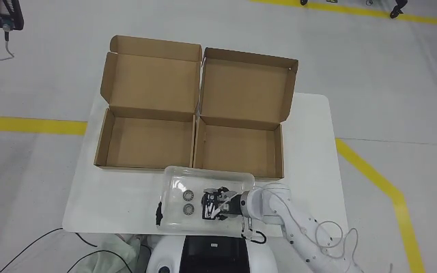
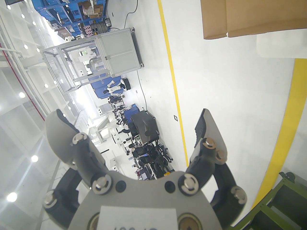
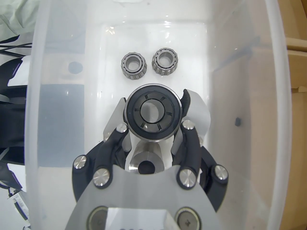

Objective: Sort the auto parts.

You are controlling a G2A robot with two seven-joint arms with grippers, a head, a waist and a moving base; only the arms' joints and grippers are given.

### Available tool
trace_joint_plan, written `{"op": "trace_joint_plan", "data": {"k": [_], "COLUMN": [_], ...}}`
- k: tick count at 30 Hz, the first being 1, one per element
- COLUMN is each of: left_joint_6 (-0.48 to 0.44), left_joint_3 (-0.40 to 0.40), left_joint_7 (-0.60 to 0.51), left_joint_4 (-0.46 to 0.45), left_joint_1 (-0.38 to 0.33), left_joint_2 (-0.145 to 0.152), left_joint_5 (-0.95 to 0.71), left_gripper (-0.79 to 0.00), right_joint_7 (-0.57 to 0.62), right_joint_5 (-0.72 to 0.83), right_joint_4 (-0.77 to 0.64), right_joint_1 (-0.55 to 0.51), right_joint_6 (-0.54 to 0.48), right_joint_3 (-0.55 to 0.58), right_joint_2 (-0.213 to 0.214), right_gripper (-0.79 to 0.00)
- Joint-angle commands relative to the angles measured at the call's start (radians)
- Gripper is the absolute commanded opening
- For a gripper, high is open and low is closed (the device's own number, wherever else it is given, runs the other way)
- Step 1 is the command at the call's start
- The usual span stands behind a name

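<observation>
A: Right gripper (image 3: 154, 102) status?
B: Clenched on the large bearing (image 3: 153, 114), one pad on each side of the outer ring. The bearing has a steel outer ring, a black seal face and an open bore. It's inside the clear bin (image 3: 33, 101), roughly mid-bin.
A: Lifted, or on the bin floor?
B: Can't tell from the wrist angle. Possibly just off the floor.
A: What else is in there?
B: One small roller bearing (image 3: 133, 65) and a second small roller bearing (image 3: 165, 61). They're side by side just beyond the fingertips, apart from the big one. Both sit bore-up with rollers showing around the outside. A steel sleeve (image 3: 146, 162) sits between the finger linkages, behind the large bearing. There's a dark speck (image 3: 237, 121) near one wall.
A: Obstructions?
B: The bin walls run along both sides of the gripper.
A: Does the top view add anything?
B: The bin sits at the near edge of the white surface (image 1: 311, 130). Just beyond it are an open cardboard box (image 1: 147, 142) and a second cardboard box (image 1: 237, 149), side by side with lids folded back. A pale green cloth (image 1: 113, 246) hangs off the near edge.
A: Left gripper (image 2: 130, 120)?
B: Released, fingers spread wide. It's aimed out over the floor and its yellow floor line (image 2: 171, 72), with a cardboard flap (image 2: 251, 5) at the edge of its wrist view.
</observation>
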Motion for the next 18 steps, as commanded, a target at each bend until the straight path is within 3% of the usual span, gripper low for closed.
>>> {"op": "trace_joint_plan", "data": {"k": [1,10,18], "left_joint_6": [0.000,0.000,0.000], "left_joint_3": [0.000,0.000,0.000], "left_joint_7": [0.000,0.000,0.000], "left_joint_4": [0.000,0.000,0.000], "left_joint_1": [0.000,0.000,0.000], "left_joint_2": [0.000,0.000,0.000], "left_joint_5": [0.000,0.000,0.000], "left_gripper": [0.000,0.000,0.000], "right_joint_7": [-0.043,-0.187,-0.225], "right_joint_5": [-0.006,-0.038,0.155], "right_joint_4": [-0.015,-0.071,-0.042], "right_joint_1": [0.002,0.026,0.133], "right_joint_6": [-0.004,-0.010,-0.026], "right_joint_3": [0.002,0.000,-0.016], "right_joint_2": [0.003,0.009,-0.012], "right_gripper": [-0.785,-0.785,-0.785]}}
